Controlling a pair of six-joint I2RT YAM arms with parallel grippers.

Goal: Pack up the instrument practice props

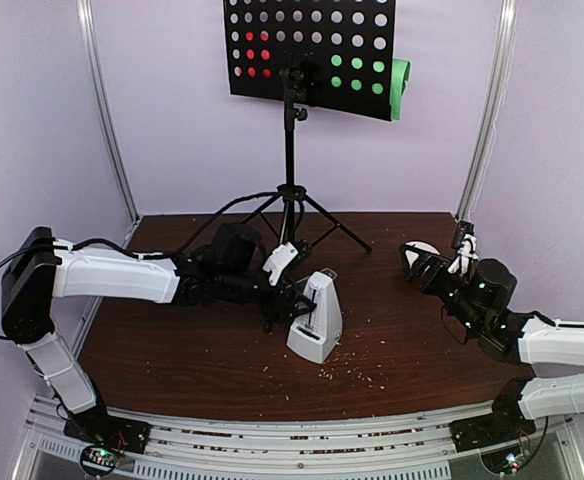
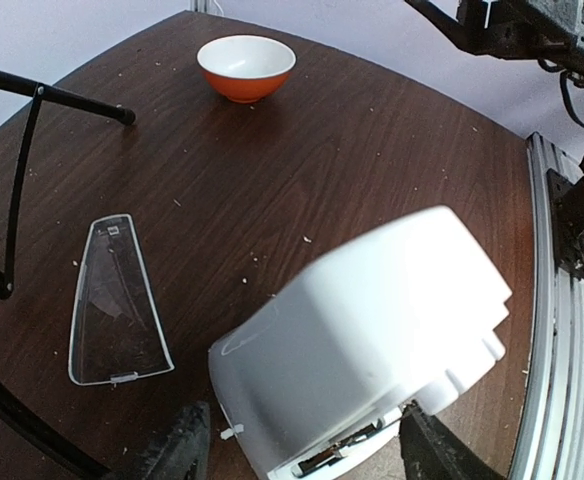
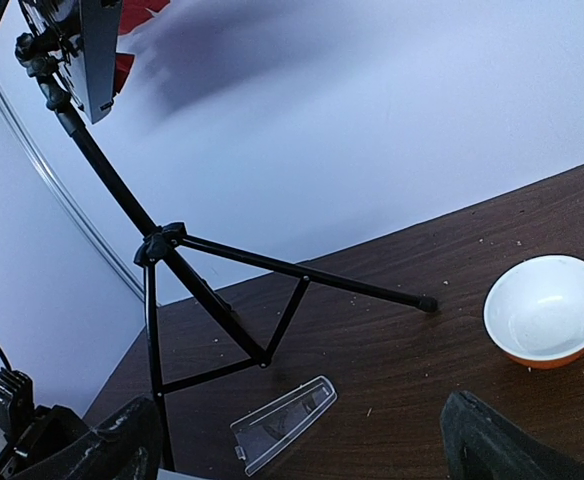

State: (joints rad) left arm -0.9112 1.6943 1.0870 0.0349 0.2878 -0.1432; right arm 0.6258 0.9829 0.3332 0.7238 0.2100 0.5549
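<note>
Packing looks barely begun. The music stand [image 1: 290, 150] stands on its tripod legs well beyond both arms, with the red sheet [image 1: 257, 55] and green sheet [image 1: 399, 88] on its desk. The metronome [image 1: 315, 318] sits on the surface [image 1: 412, 350] between the fingers of the left end effector [image 1: 290, 310]; whether they press on it I cannot tell, since the contact is hidden. Its clear cover [image 2: 117, 300] lies flat ahead and to the left of that end effector, not yet fitted. The right end effector [image 1: 414, 260] is spread and empty, with the orange-and-white bowl [image 3: 547, 305] just ahead to its right. Everything seems left to do, and no case is in sight. The overhead view alone shows both sheets; only the wrist views show the cover, which I cannot make out from above.
</note>
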